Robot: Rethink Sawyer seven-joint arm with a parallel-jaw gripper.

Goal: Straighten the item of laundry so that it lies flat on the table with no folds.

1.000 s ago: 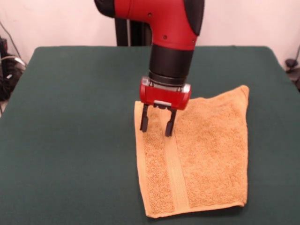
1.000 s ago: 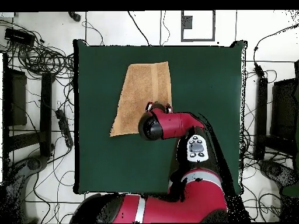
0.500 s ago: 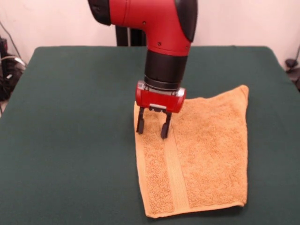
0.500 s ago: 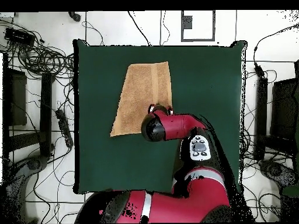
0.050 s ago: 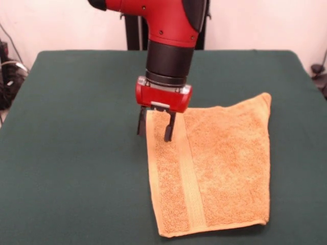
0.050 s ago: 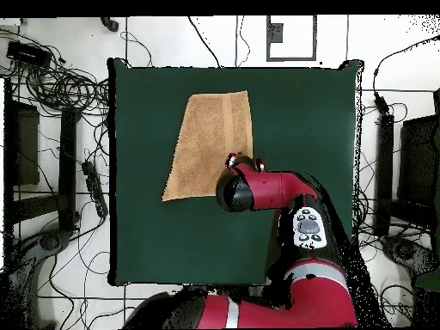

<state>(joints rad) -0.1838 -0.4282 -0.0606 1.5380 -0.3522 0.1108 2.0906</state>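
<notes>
Since the earlier frames the red-and-black claw (image 5: 155, 130) has slid slightly sideways from just inside the cloth's edge to right over it, while the small orange-tan terry towel (image 5: 219, 168) has kept its place.

In the front view the two dark fingers stand apart, one over the bare dark green cloth-covered table (image 5: 71, 153) and one over the towel's far left corner, straddling the hem, probably so they can pinch that corner. The towel lies right of centre, its far right corner stretched outward, so the outline is skewed rather than square; a flat woven band runs down its left part.

In the overhead view the arm covers the claw; the towel (image 6: 210, 142) lies on the table's (image 6: 301, 120) far half, narrower at one end.
</notes>
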